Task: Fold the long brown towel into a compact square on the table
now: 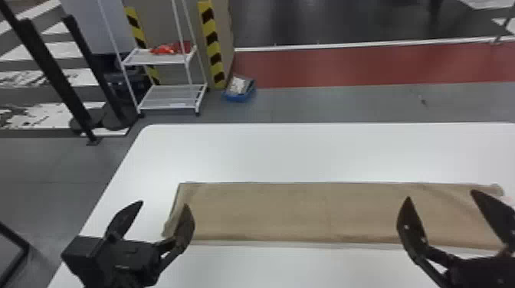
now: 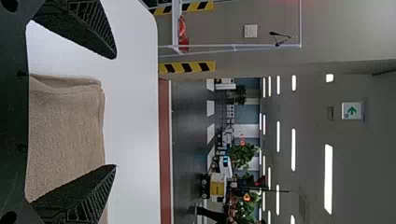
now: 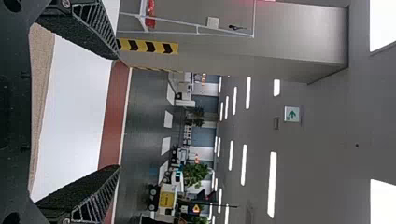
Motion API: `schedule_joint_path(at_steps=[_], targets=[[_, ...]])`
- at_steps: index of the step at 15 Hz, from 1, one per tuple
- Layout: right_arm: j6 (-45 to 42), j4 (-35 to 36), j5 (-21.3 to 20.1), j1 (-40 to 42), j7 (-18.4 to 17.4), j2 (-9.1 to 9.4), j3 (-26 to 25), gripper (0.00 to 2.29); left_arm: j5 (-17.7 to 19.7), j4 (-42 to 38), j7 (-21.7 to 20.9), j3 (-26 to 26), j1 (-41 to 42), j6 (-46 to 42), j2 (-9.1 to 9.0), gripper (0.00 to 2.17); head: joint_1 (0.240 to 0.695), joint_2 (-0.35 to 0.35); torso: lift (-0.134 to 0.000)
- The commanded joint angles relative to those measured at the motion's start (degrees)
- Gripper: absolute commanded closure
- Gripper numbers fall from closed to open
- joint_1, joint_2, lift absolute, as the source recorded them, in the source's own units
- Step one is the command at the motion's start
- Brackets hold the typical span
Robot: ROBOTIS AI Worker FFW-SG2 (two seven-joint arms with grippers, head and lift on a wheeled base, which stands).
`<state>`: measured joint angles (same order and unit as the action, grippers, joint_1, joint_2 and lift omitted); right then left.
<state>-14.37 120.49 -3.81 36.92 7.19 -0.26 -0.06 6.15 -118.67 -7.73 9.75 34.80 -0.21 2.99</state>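
Towel, long, brown, cloth (image 1: pixel 291 214), laid flat across smooth white desk (image 1: pixel 306 153); black two-fingered left hand (image 1: pixel 163 207) and right hand (image 1: pixel 440 195), each spread wide, empty.

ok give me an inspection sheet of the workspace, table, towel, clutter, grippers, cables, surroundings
Surface: white table, rounded far left corner
Job's things: brown towel laid in a long strip, wrinkled at its left end, not yet a square
Clutter: blue bin on the floor beyond the table, pale contents
Grippers: left gripper open at the towel's left end; right gripper open near its right end
Cables: nothing seen
Surroundings: white rack holding red items; red floor band
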Motion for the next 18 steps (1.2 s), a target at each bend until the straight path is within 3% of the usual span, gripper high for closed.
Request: schedule_joint_path(at_steps=[1, 4, 18], targets=[[-2.54, -0.78, -0.32, 0.08, -0.24, 0.32, 0.24, 0.04, 0.0, 0.02, 0.0, -0.09, 0.0, 0.0, 0.0, 0.03, 0.695, 0.138, -0.125], [-2.89, -1.22, -1.82, 0.08, -0.94, 0.32, 0.85, 0.04, 0.0, 0.02, 0.0, -0.09, 0.0, 0.0, 0.0, 0.03, 0.695, 0.142, -0.125], [0.8, -0.34, -0.85, -0.1, -2.44, 0.32, 1.56, 0.04, 0.0, 0.19, 0.0, -0.35, -0.53, 0.53, 0.0, 0.03, 0.695, 0.139, -0.125]])
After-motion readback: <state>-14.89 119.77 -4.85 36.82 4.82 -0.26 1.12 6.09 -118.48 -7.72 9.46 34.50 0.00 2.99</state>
